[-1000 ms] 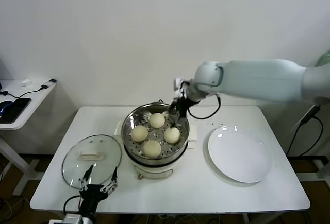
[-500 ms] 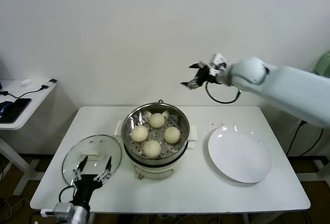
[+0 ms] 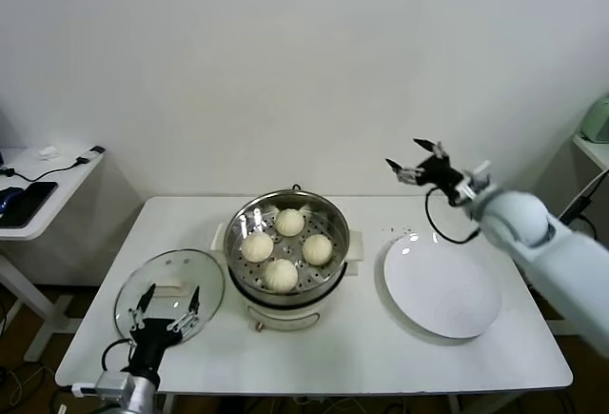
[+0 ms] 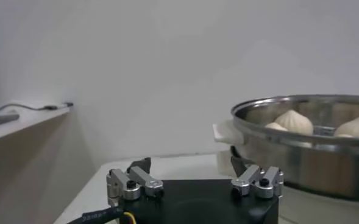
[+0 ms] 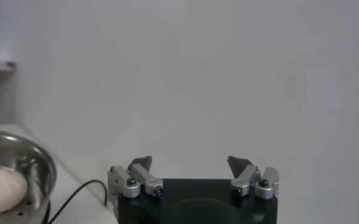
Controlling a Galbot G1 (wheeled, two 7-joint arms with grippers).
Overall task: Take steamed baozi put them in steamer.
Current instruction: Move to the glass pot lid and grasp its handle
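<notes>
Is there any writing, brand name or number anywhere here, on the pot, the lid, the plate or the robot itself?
None can be read.
Steamer: no label or marking shows.
Lid: plain glass, no text.
Plate: bare white.
Left gripper and right gripper: no lettering visible.
Buns: unmarked.

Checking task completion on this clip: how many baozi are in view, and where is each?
4, all on the perforated tray inside the steamer: back baozi, left baozi, right baozi, front baozi. None on the plate; none seems hidden.
</notes>
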